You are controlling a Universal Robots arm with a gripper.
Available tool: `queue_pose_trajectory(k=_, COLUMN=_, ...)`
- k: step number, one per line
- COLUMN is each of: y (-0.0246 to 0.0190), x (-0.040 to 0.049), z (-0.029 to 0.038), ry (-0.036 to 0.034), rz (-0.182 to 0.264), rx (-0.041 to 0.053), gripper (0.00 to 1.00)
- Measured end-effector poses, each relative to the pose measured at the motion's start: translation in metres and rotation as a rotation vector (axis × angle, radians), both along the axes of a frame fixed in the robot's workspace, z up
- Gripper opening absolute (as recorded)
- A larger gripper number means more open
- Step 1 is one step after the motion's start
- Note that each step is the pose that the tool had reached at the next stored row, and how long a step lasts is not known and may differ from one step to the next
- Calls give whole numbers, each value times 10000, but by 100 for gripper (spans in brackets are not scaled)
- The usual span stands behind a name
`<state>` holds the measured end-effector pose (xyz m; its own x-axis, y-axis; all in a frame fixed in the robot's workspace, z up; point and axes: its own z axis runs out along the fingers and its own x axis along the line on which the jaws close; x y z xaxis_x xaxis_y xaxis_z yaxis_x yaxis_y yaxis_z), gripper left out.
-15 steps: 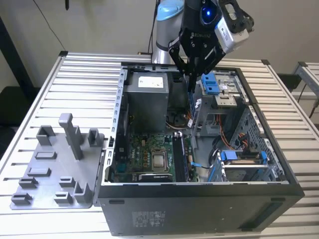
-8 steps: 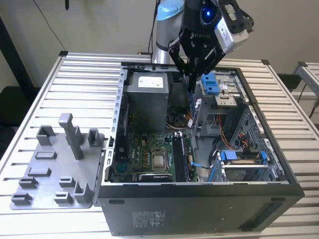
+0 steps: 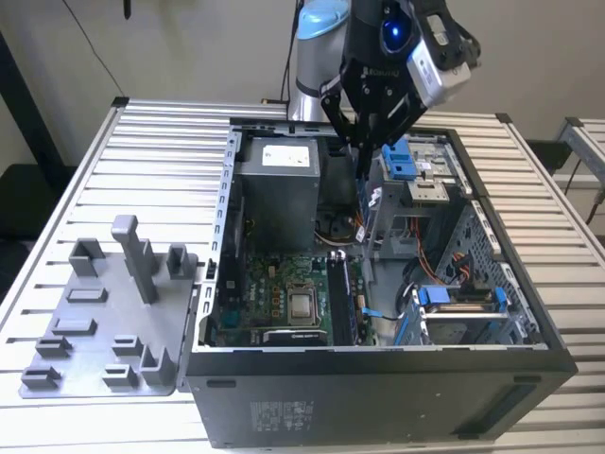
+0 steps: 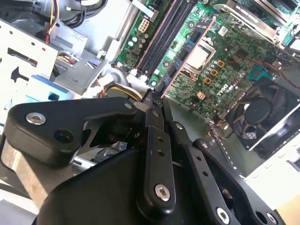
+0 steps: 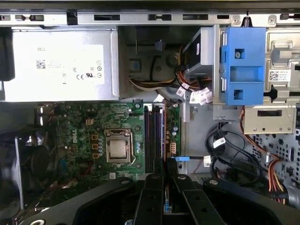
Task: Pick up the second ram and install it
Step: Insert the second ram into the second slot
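Evidently held for alignment, the fingers [image 4: 155, 140] are clamped shut on the thin second ram [image 3: 362, 163], which hangs edge-down above the open computer case [image 3: 378, 397], its long axis parallel to the motherboard's black memory slots [image 5: 153, 138], presumably so its contact edge lines up with them.

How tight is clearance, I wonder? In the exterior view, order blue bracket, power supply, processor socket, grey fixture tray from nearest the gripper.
Gripper shut on the second ram:
1. Blue bracket, close at the exterior view's right.
2. Power supply, the exterior view's left.
3. Processor socket, on the motherboard.
4. Grey fixture tray, outside the case.
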<state>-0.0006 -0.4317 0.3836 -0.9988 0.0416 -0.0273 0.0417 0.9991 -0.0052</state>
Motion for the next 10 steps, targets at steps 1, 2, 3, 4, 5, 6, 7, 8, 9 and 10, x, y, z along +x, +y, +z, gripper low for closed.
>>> queue_pose_trajectory(k=1, y=-1, x=5, z=-3, ry=40, rz=-1, rx=0, gripper=14)
queue_pose_trajectory(k=2, y=-2, x=10, z=-5, ry=83, rz=-2, rx=0, gripper=14)
queue_pose_trajectory(k=3, y=-3, x=15, z=-8, ry=122, rz=-3, rx=0, gripper=14)
queue_pose_trajectory(k=4, y=-5, x=20, z=-11, ry=154, rz=-3, rx=1, gripper=14)
queue_pose_trajectory(k=5, y=-6, x=24, z=-16, ry=171, rz=-3, rx=2, gripper=14)
queue_pose_trajectory(k=6, y=-7, x=28, z=-21, ry=174, rz=-3, rx=1, gripper=14)
queue_pose_trajectory(k=7, y=-9, x=31, z=-27, ry=175, rz=-3, rx=1, gripper=14)
queue_pose_trajectory(k=8, y=-10, x=33, z=-33, ry=176, rz=-3, rx=1, gripper=14)
queue_pose_trajectory(k=9, y=-11, x=34, z=-39, ry=177, rz=-4, rx=1, gripper=14)
queue_pose_trajectory(k=10, y=-12, x=35, z=-45, ry=178, rz=-6, rx=1, gripper=14)
